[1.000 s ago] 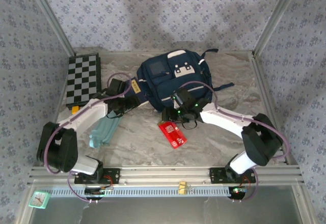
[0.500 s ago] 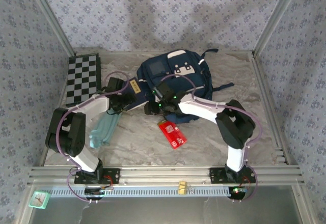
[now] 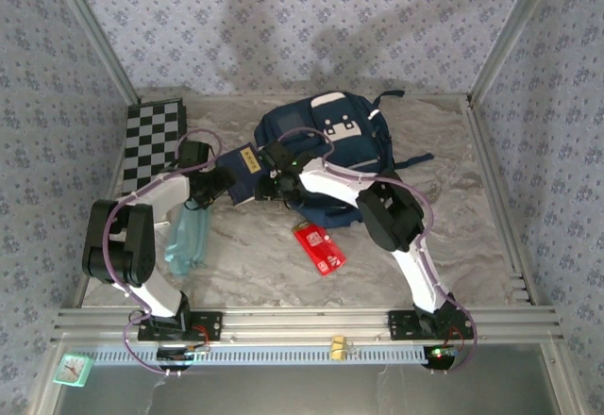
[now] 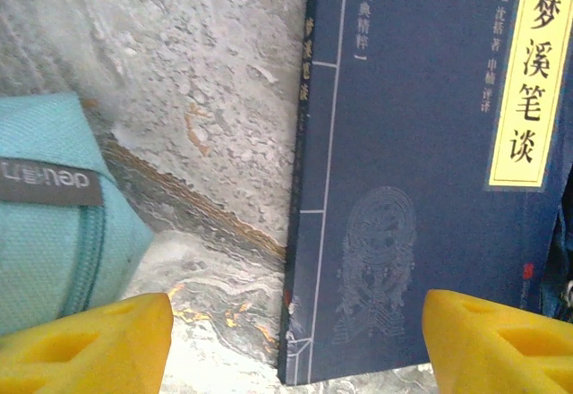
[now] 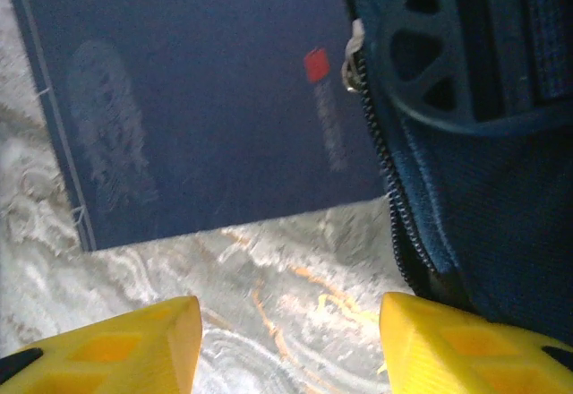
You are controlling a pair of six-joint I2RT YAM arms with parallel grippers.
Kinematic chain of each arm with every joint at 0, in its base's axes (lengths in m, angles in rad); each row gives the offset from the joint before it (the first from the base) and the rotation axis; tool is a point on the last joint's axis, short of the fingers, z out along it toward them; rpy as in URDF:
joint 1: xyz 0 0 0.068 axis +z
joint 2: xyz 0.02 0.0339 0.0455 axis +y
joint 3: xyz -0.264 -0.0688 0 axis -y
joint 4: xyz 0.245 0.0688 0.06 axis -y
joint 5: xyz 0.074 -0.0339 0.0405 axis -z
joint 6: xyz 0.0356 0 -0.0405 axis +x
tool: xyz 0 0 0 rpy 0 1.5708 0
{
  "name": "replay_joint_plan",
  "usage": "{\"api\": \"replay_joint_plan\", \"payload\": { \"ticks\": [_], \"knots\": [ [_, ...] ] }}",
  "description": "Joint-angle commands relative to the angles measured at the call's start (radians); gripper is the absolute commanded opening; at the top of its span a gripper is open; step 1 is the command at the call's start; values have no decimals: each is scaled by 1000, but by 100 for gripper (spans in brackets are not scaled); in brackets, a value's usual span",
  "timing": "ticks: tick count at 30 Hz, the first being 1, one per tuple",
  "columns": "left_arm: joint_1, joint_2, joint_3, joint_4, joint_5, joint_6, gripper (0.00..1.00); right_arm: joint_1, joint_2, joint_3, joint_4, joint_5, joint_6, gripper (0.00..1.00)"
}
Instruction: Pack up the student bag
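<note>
The bag (image 3: 326, 141) lies flat at the centre top of the overhead view, its lower left side touching the book (image 3: 243, 171). My left gripper (image 4: 295, 349) hangs over the book's lower left corner. Its fingers (image 4: 89, 345) are spread wide and hold nothing. One is over bare table (image 4: 215, 89) near the pouch (image 4: 54, 224) at the left of the frame, the other over the book's cover. My right gripper (image 5: 291, 340) is about half open and also empty. It points at the strip of marble below the book, with the bag's zip (image 5: 394, 188) on the right of its frame.

I judge the step to be getting the book into the bag, and several things could spoil it.

- The book lies flat on the table. If I close on its thin edge I may only scrape the marble or shove the book away.
- Both my grippers crowd the same book, just left of centre in the overhead view. If both move at once, they could knock together.
- My right finger is near the zip and the strap ring. A careless push could snag fabric and drag the bag.
- My left finger could catch the pouch if I sweep leftward.
- I cannot tell whether the bag's mouth is open enough to take the book.
</note>
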State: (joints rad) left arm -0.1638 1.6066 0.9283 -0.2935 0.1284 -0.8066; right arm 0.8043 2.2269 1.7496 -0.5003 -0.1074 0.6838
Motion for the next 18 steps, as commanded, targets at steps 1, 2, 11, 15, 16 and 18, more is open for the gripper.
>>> {"api": "replay_joint_plan", "payload": {
  "ticks": [1,2,11,15,16,18],
  "knots": [
    [0,-26,13,-1,44,-25,74,-47,54,82,-82,105,-45,57],
    [-3,-24,17,0,46,-31,73,-51,66,102,-95,118,-47,58],
    [-22,41,70,-3,37,-51,72,-68,175,248,-105,9,-163,61],
    [-20,53,75,-14,22,-38,71,-61,219,315,-130,-25,-185,60],
    [-19,53,78,-21,19,-35,71,-59,225,324,-134,-34,-187,60],
    [-17,48,74,-25,11,-25,70,-54,226,329,-140,-65,-182,59]
  ]
}}
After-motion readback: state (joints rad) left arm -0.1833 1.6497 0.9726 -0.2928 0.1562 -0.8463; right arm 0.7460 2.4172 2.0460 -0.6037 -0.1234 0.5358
